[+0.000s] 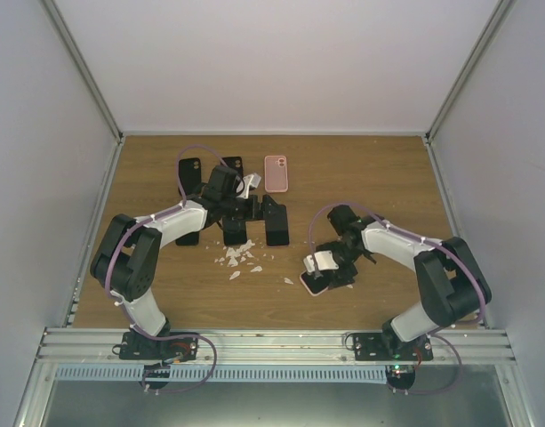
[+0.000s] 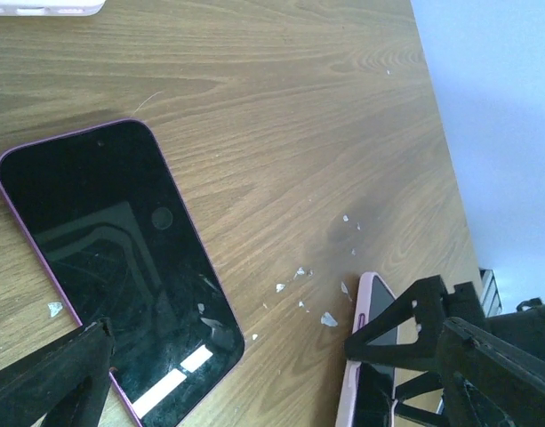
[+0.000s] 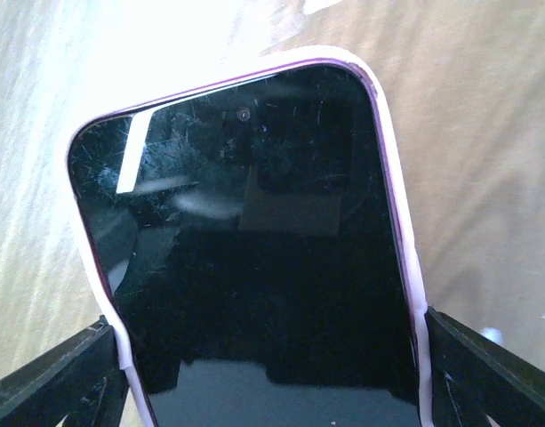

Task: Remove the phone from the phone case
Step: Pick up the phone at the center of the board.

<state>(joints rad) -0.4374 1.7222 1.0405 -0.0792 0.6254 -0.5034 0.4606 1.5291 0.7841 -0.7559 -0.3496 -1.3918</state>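
A phone in a pale pink case [image 3: 254, 258] fills the right wrist view, dark screen up. My right gripper [image 3: 268, 356] is shut on it, a finger against each long edge of the case. In the top view this gripper [image 1: 325, 271] holds the cased phone [image 1: 314, 285] at the table's front right. I cannot tell if it rests on the wood. It also shows in the left wrist view [image 2: 368, 356], partly behind black gripper parts. My left gripper [image 2: 263, 356] is open and empty, over a bare dark phone [image 2: 112, 267]. In the top view the left gripper [image 1: 241, 197] is mid-table.
More dark phones [image 1: 190, 173] [image 1: 234, 233] lie by the left arm,, [image 1: 275, 222]. A pink case [image 1: 276, 173] lies open side up behind them. White scraps [image 1: 241, 258] litter the wood. Grey walls close in three sides, and a metal rail [image 1: 272, 342] runs along the front.
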